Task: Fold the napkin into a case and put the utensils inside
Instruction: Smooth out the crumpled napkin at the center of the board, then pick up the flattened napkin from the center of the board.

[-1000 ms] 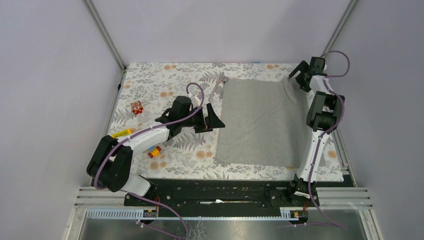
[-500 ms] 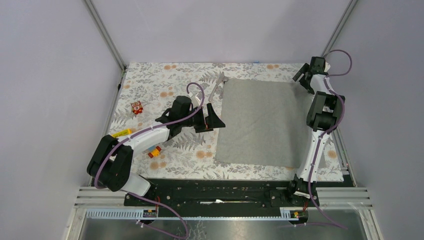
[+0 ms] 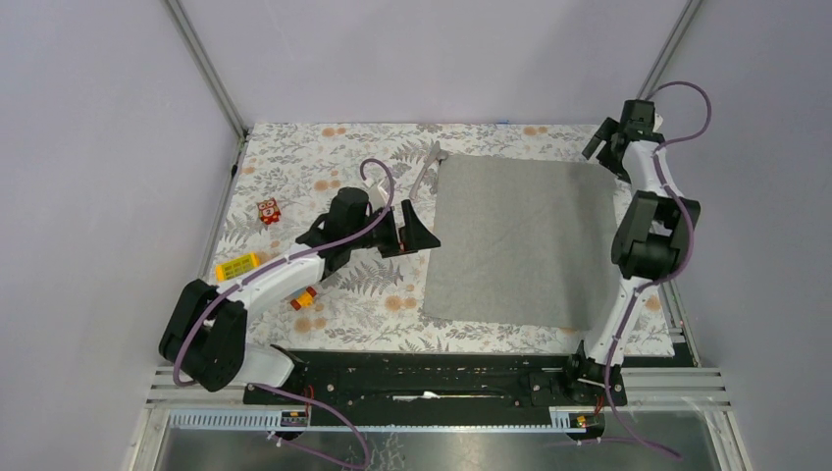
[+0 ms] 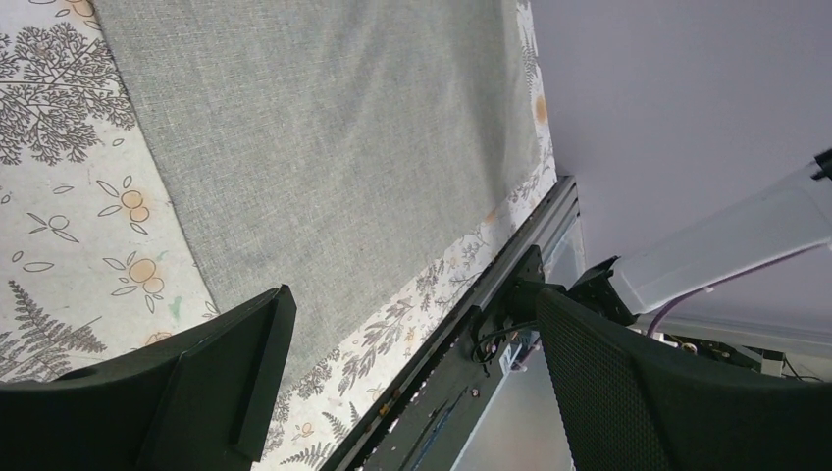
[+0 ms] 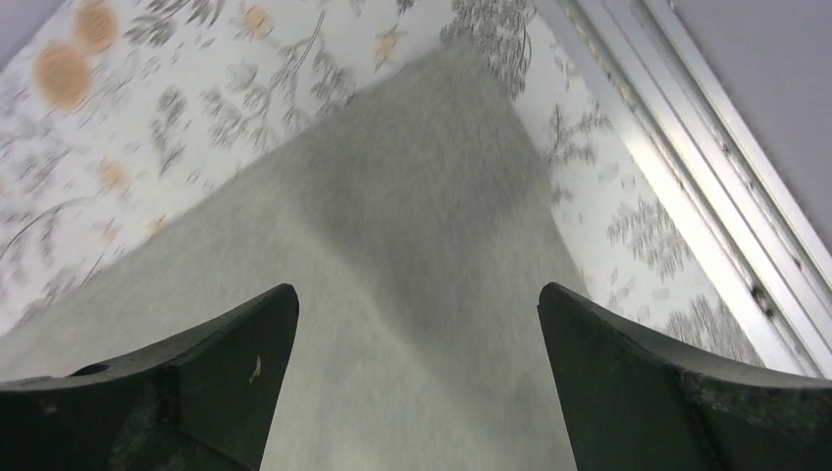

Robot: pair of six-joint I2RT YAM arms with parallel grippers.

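Jaws on the right gripper point(image 3: 604, 151) are standing spread wide, pinching nothing, hovering over the far right corner of the napkin point(image 3: 515, 240); right wrist view is showing that corner lying below, between the fingers, picture blurred; left gripper point(image 3: 422, 232) is also gaping wide and empty, hanging just beside the napkin's left edge, fingers pointing across the cloth; napkin is lying flat and unfolded on the floral tablecloth point(image 3: 294, 162), right of table centre, so no case is formed yet; utensils point(image 3: 425, 173) are lying just off the napkin's far left corner, thin and silver, too small to tell which piece is which; toy blocks point(image 3: 268, 211) are sitting well apart on the left; cloth is looking light, soft and limp, likely sagging and creasing when lifted, probably sliding on the tablecloth if dragged; best hold is looking like a pinch at a corner or right on an edge, both arms taking matching corners to keep the fold square; utensils are looking stiff, slick and low, needing a pinch across the handle.
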